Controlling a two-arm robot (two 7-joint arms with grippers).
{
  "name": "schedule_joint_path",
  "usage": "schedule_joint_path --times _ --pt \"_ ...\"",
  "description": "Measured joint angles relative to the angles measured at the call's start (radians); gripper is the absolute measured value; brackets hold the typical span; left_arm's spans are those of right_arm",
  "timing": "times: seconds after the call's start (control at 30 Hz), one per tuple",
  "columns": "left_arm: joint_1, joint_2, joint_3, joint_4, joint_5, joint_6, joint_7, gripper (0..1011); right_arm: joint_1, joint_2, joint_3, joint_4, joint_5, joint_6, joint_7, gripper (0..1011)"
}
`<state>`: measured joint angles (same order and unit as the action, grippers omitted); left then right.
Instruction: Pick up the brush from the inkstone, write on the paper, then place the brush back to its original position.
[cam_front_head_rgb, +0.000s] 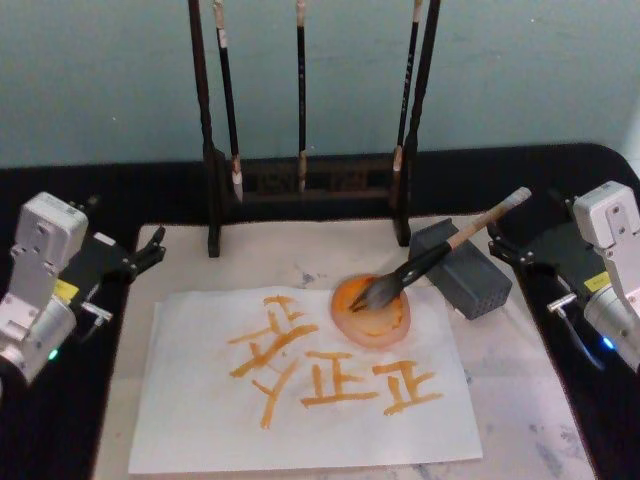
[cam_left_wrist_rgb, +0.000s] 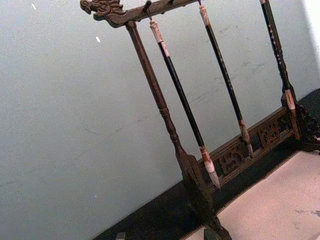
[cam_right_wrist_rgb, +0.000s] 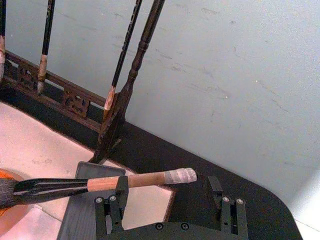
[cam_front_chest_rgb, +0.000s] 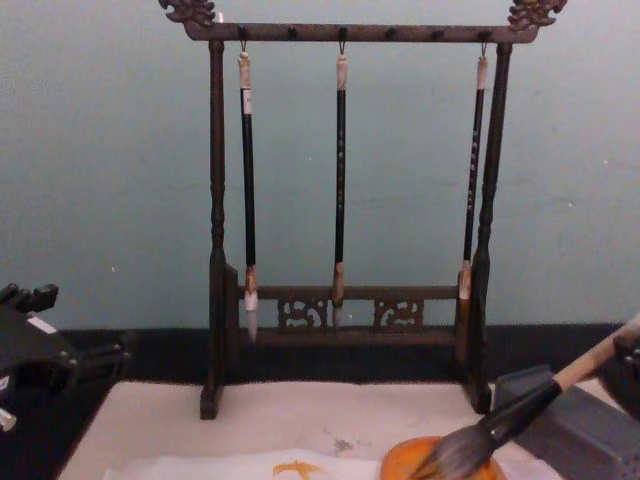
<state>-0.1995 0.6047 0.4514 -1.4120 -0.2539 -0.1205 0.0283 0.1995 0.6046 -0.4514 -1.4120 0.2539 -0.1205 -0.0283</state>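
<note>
Guessing the put-back is done: the white paper sheet (cam_front_head_rgb: 200, 420) on the cream felt mat (cam_front_head_rgb: 540, 400) is covered in orange strokes. The thick tan-handled brush (cam_front_head_rgb: 450, 245) lies near the mat's right rear corner, bristles in the round orange dish (cam_front_head_rgb: 370, 318), handle propped on the dark grey block (cam_front_head_rgb: 475, 280). Right gripper (cam_right_wrist_rgb: 166, 190) hangs off the mat's right edge, fingers spread and empty, near the handle's end, so any fresh grab means squaring up on it; left gripper (cam_front_head_rgb: 145, 255) sits off the left edge, likewise spread and empty.
</note>
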Motion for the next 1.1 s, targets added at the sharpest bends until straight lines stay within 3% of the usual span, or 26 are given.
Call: schedule_joint_path --times 1.1 --pt "0.0 0.0 0.0 0.0 0.0 0.0 0.0 1010 0.0 0.0 0.0 0.0 0.0 0.0 0.0 1000"
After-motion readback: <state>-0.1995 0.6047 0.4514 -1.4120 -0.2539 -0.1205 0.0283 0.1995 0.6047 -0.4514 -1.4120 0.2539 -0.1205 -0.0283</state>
